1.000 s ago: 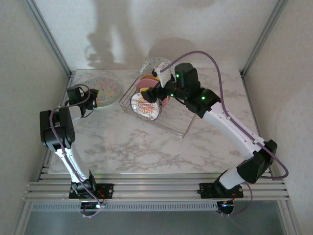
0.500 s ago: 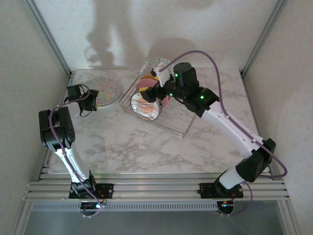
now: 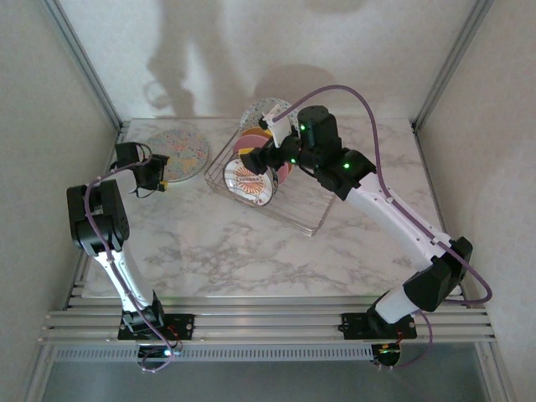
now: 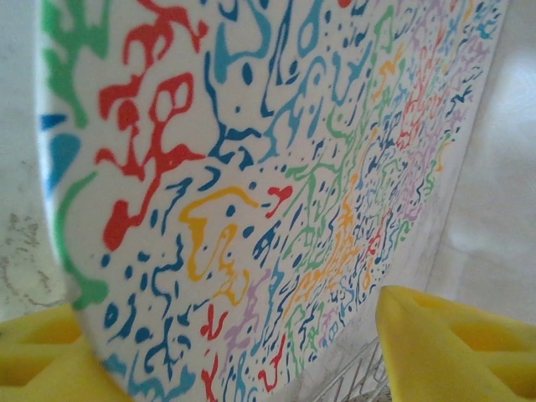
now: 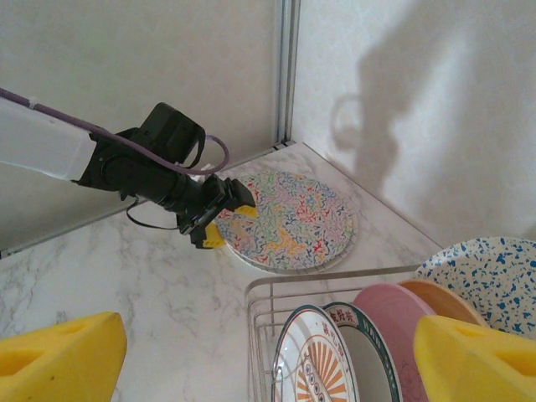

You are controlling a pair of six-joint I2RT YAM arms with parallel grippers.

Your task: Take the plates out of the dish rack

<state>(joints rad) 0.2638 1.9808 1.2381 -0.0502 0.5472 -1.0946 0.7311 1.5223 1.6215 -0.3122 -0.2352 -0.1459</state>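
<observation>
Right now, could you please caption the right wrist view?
Left gripper open around rim of patterned plate; other plates stand in rack.

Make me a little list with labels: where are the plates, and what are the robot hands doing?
Unloaded: multicolour-speckled plate, lying flat on the table, left of the rack
Dish rack: upright plates inside: white emblem plate, pink plate, orange plate, blue-speckled plate
Left gripper: open, at the flat plate's rim
Right gripper: open, above the racked plates

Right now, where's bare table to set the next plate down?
Free: white marble tabletop on the near side of the silver wire dish rack, and to its right. Crowded: far-left corner, where the round multicolour-squiggle plate lies flat, left pincer at its rim.
</observation>
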